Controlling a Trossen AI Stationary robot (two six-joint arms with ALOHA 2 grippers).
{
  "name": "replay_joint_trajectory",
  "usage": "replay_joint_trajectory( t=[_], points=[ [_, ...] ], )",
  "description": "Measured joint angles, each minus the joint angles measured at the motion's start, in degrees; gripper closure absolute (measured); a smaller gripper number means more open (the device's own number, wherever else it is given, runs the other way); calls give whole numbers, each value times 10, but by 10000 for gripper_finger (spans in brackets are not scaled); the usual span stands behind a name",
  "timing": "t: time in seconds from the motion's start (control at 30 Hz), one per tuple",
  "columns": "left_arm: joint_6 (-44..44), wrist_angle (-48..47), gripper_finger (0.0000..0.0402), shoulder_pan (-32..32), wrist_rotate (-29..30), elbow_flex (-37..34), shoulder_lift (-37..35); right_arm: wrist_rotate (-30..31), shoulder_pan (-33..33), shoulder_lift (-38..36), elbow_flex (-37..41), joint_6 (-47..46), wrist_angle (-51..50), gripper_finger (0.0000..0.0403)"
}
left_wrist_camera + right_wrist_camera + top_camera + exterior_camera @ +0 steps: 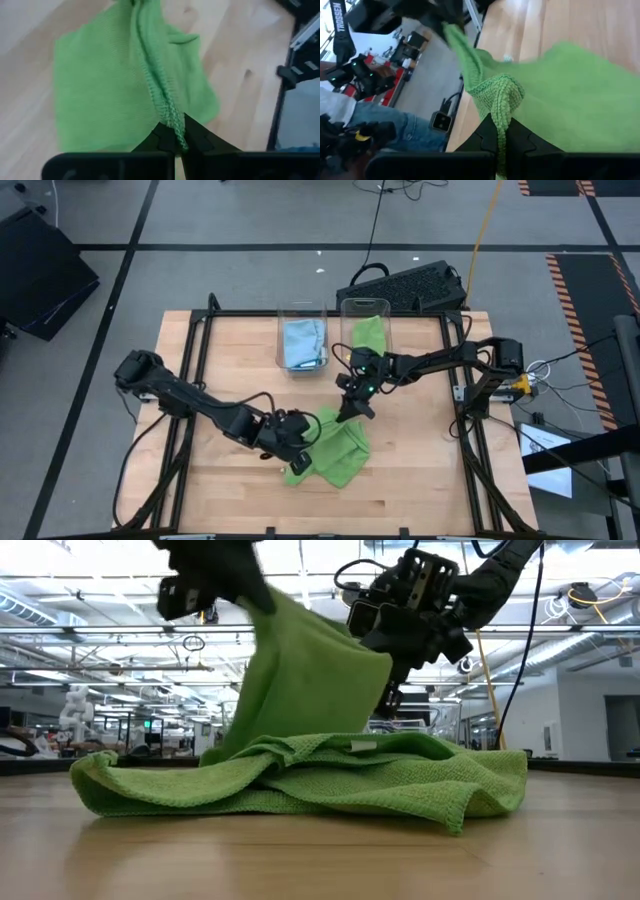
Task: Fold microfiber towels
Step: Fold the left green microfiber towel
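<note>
A lime green microfiber towel (338, 452) lies bunched on the wooden table near its middle. One part of it (310, 670) is raised between my two grippers. My left gripper (298, 430) is shut on the towel at its left side, and my right gripper (350, 408) is shut on it at its far side. A light blue towel (303, 340) lies in a clear bin (301, 312) at the far edge. Another green towel (368, 332) lies in the bin (364, 307) beside it. My left gripper pinches the green towel's stitched hem (171, 116) between its two fingertips, which lie across the edge. The hem is lifted, and the cloth runs away from the fingers in a ridge and down to the table. My right gripper pinches a stitched corner or fold of the hem (500, 102) between its two fingers. That part is lifted clear, above the table. The cloth (330, 660) spans from it to the other gripper and hangs to the heap (300, 780) on the table.
The two clear bins stand side by side at the table's far edge. A black case (405, 285) lies beyond the far edge, right of the middle. Bare wood lies near and to the left. A person in jeans (395, 127) stands beside the table.
</note>
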State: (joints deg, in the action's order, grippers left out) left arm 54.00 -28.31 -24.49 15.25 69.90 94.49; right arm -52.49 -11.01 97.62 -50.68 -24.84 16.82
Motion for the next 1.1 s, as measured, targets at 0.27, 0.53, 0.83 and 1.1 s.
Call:
replay_joint_trajectory(
  t=[0.27,0.53,0.83,1.1],
  points=[
    [-9,33,389,4,-17,-1,44,32,47,0,1,5,-53,401],
    [-24,54,395,1,-32,-2,53,94,69,0,1,7,-98,357],
    [-16,85,280,-7,-51,-1,55,46,65,0,1,15,-126,268],
    [18,94,231,1,-110,-1,37,-25,62,-6,1,-33,-130,214]
  ],
)
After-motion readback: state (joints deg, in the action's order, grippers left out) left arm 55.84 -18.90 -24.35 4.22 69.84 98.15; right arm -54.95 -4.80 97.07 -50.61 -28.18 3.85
